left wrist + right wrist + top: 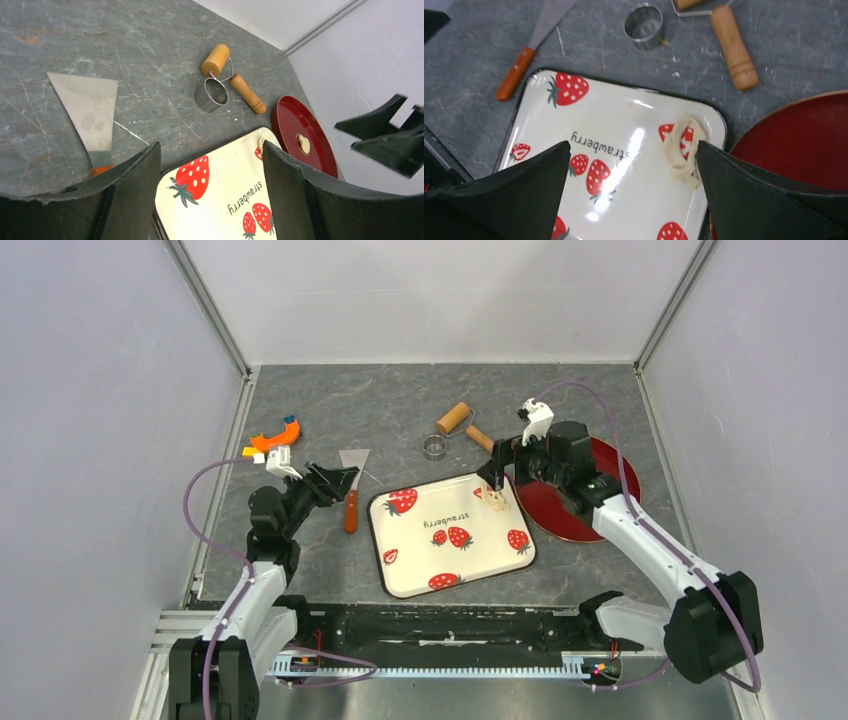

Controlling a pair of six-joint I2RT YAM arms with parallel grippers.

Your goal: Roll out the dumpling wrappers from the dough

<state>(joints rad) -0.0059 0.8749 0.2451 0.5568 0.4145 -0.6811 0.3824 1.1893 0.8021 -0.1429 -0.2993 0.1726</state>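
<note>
The dough (683, 152) is a pale looped scrap lying in the far right corner of the strawberry-print tray (624, 115), also seen from above as dough (497, 501). My right gripper (632, 147) hangs open over that corner, its right finger (744, 190) just beside the dough, with nothing gripped. From above, the right gripper (495, 486) sits right over the dough. A small flat pale dumpling wrapper (303, 143) lies on the red plate (292, 120). My left gripper (210, 150) is open and empty, left of the tray (450, 560) near the scraper; from above the left gripper (338, 478) shows there.
A wooden roller (455, 418) with its handle (480, 437) and a metal ring cutter (434, 447) lie behind the tray. A scraper (351, 495) with an orange handle lies left of the tray. An orange tool (277, 438) sits at far left. Walls enclose the table.
</note>
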